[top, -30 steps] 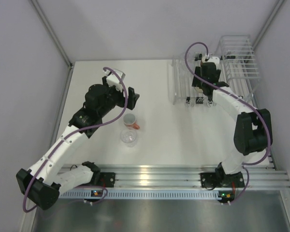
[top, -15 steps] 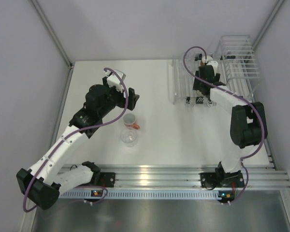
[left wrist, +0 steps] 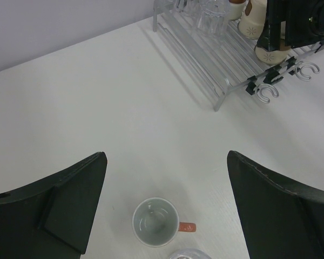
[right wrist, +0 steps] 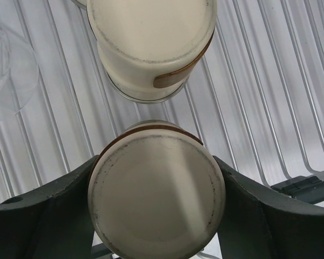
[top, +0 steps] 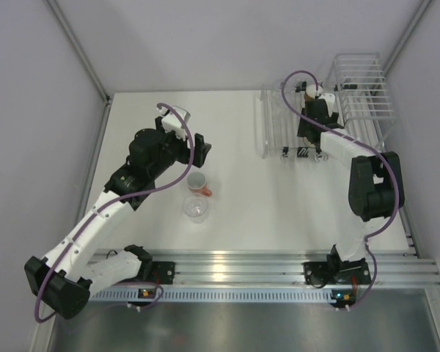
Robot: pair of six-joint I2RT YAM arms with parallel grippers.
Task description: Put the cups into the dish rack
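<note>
A white table (top: 279, 213) carries a wire dish rack (top: 273, 132) at its far right corner. Over the rack's low bars the right pincer (right wrist: 156, 216) is clenched around a brown cup (right wrist: 157, 186), cream base up, probably so it drains, just beside a second brown cup (right wrist: 151, 43) that is also inverted. The left pincer (left wrist: 164, 162) hangs spread wide above a salmon-orange cup (left wrist: 155, 222) left of the table's middle, not lined up to take it. A clear cup (top: 195, 208) stands beside it.

You saw the table (left wrist: 97, 97) matt white, faintly grained | dish rack (right wrist: 259, 81) was glossy white-coated wire | brown-rimmed cup (right wrist: 156, 194) had a matt cream base, lightly speckled | clear cup (right wrist: 5, 70) looked smooth plastic | orange cup (left wrist: 154, 222) was glossy inside
</note>
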